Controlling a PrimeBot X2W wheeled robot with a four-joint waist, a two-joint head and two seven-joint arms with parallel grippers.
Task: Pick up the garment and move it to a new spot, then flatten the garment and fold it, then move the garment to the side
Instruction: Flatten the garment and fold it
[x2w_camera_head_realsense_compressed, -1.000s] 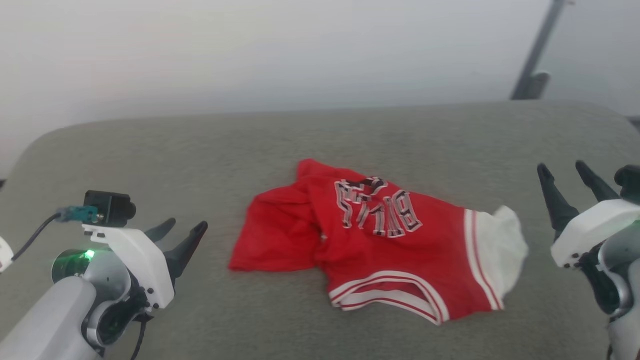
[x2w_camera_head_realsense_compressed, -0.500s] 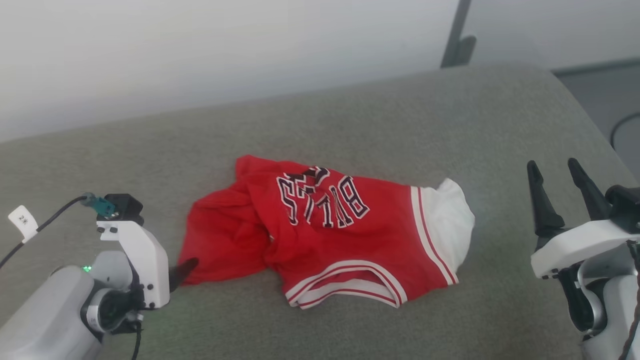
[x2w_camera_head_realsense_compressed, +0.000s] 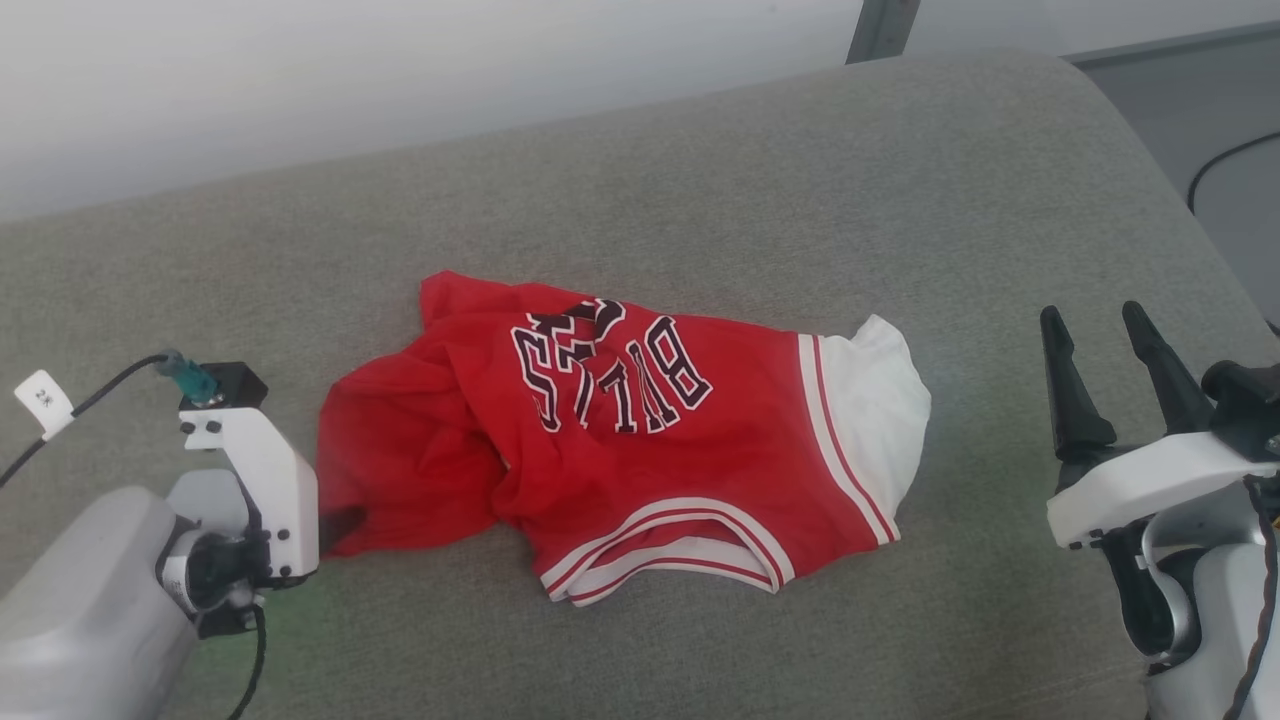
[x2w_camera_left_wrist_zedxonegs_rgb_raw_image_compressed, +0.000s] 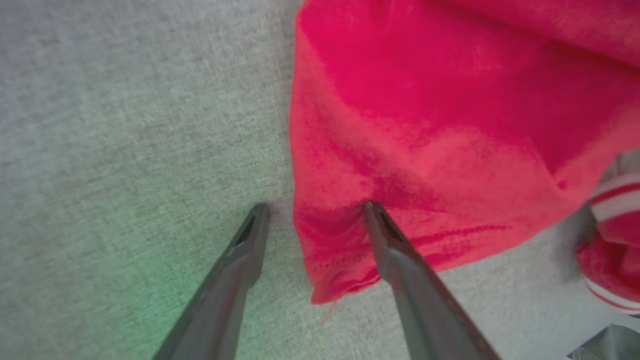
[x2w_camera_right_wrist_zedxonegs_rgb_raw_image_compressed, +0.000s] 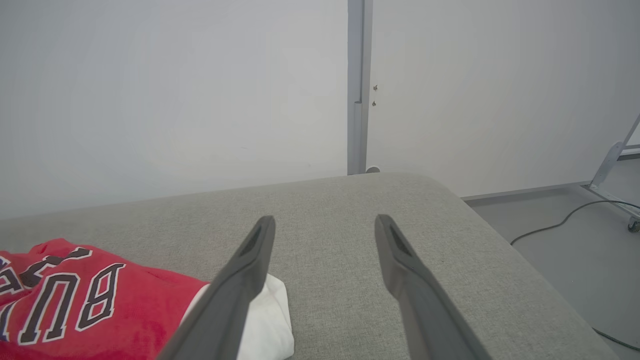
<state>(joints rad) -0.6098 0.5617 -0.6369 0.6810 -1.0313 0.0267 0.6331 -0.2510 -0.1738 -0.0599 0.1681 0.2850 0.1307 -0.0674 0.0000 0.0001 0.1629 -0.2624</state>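
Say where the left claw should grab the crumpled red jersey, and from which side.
Grip the plain red corner of the small red jersey-style shirt nearest the left claw, coming from the robot's left. That edge lies flat and free on the grey fabric cushion, and the open claw straddles it.

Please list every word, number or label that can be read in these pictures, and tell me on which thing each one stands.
"BULLS": dark block letters with a white outline, across the chest of the red garment. They appear upside down in the head view, and the last letters are creased.
White tag on the cable: it has small dark marks, too small to read.
No other text is readable.
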